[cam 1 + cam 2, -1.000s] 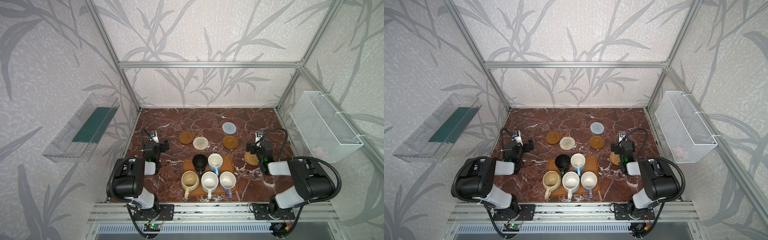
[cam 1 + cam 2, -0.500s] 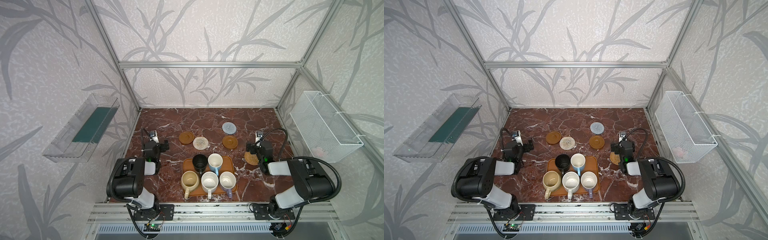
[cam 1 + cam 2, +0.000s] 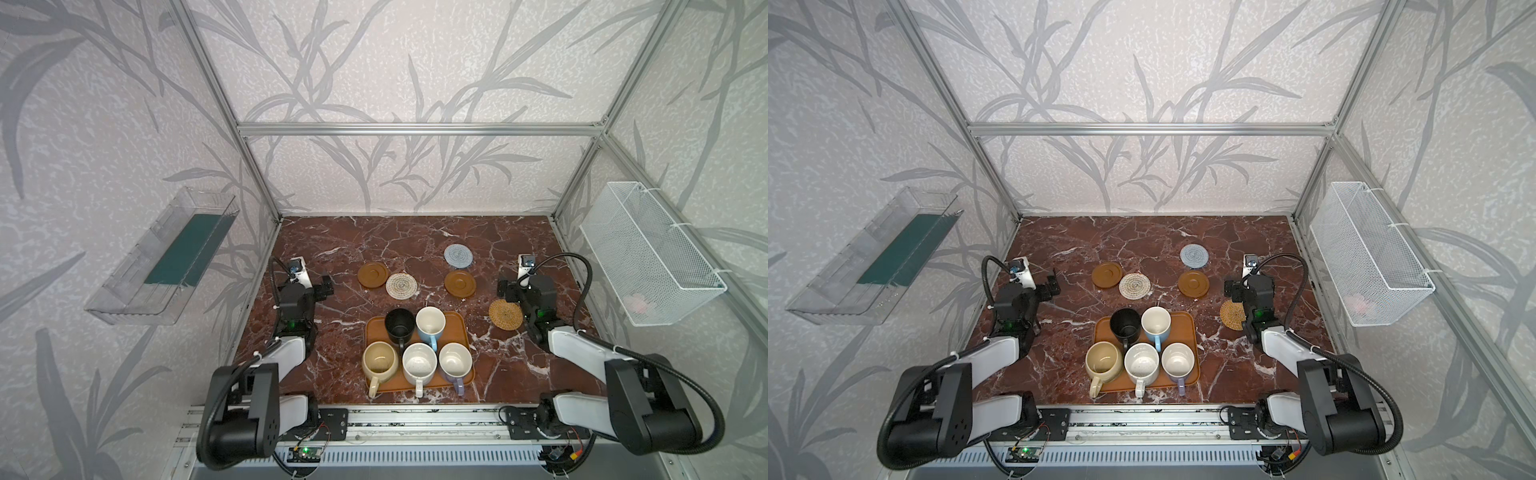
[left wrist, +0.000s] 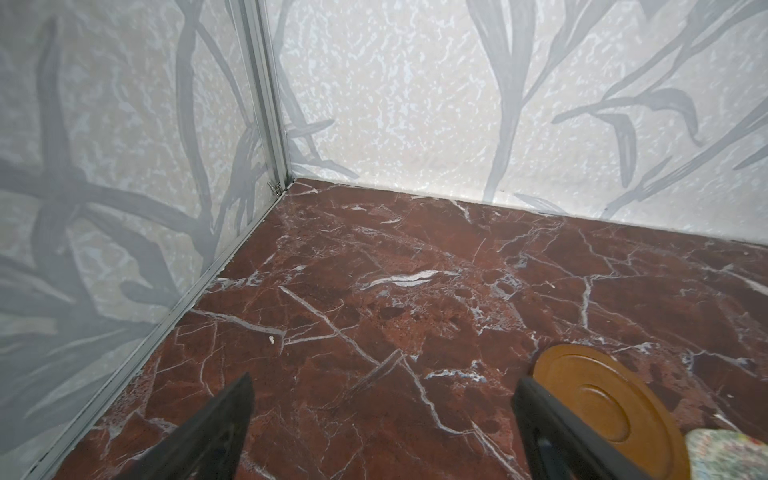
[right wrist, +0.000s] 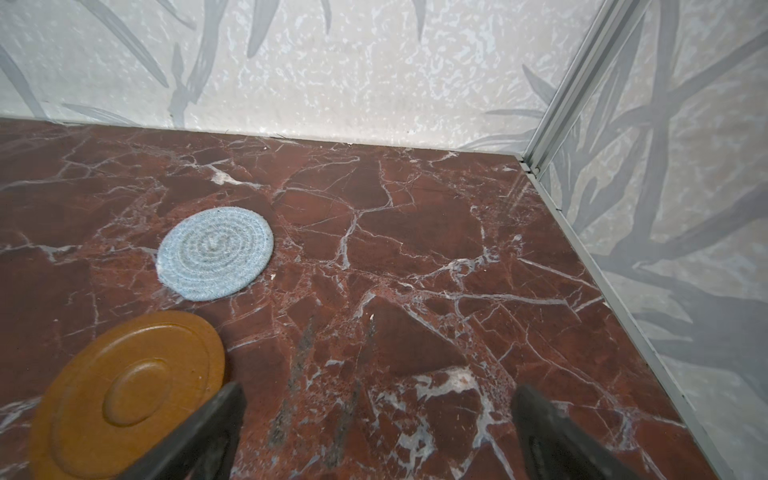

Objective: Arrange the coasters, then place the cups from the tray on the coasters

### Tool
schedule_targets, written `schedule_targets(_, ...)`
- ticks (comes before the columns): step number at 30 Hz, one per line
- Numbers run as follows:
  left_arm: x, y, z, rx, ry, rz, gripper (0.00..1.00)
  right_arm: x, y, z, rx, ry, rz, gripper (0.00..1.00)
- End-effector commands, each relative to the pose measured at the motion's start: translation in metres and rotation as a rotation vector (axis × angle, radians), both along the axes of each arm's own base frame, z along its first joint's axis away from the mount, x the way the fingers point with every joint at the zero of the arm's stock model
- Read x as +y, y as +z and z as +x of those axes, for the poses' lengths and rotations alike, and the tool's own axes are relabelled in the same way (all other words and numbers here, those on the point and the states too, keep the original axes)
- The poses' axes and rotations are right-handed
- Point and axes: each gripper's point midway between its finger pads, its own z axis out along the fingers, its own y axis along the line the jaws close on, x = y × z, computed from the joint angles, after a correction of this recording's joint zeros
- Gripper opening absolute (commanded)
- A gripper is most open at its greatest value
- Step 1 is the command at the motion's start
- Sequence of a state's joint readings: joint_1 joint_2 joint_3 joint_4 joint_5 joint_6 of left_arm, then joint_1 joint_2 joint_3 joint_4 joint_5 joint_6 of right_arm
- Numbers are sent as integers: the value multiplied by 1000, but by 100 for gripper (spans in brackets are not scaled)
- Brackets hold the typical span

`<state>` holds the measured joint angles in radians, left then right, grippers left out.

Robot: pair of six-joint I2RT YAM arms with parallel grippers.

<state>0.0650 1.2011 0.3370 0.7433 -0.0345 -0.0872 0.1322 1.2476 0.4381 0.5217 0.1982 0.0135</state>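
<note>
**Both grippers open and empty, five cups on the tray**

At the left of a top view, the left gripper [image 3: 323,287] is over the bare table [image 3: 374,241]. Its jaws are spread wide and hold nothing.

To its right, near the middle of the frame, lies the left brown coaster [image 3: 373,274]. The cream coaster [image 3: 401,285] touches its lower right edge.

Below these two, in the lower middle, the tray [image 3: 458,328] carries all five cups, upright.
- **Upper row:** the black cup [image 3: 400,325] and the blue cup [image 3: 431,324].
- **Lower row:** the yellow cup [image 3: 379,360], the speckled cup [image 3: 419,363] and the lavender cup [image 3: 455,361].

All handles point toward the lower edge of the frame.

Further right and higher is the grey-blue coaster [image 3: 458,255]. The right brown coaster [image 3: 460,284] lies just below it, not touching. The rattan coaster [image 3: 505,315] lies right of the tray, near its upper right corner.

The right gripper [image 3: 508,291] is just beside this coaster, at its upper right. Its jaws are also wide apart and empty. In the right wrist view only table shows between its fingers [image 5: 224,411].
</note>
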Motion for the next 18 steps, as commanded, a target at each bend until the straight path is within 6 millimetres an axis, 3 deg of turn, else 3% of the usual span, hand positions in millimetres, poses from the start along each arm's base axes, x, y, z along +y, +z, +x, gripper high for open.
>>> schedule_targets(1, -11, 23, -1, 15, -42, -72, 99, 7, 11, -11, 79, 7, 96, 99)
schedule_targets(5, -31, 54, 1, 4, -100, -254, 99, 28, 34, -20, 75, 62, 303, 99)
schedule_targets(8, -38, 62, 1, 20, -95, -396, 99, 50, 41, -25, 136, 143, 409, 99)
schedule_targets(13, -53, 62, 3, 86, -106, -588, 99, 76, 41, -23, 259, 205, 449, 99)
schedule_targets(18, -81, 49, 14, 234, -144, -567, 99, 102, 33, -22, 341, 259, 435, 99)
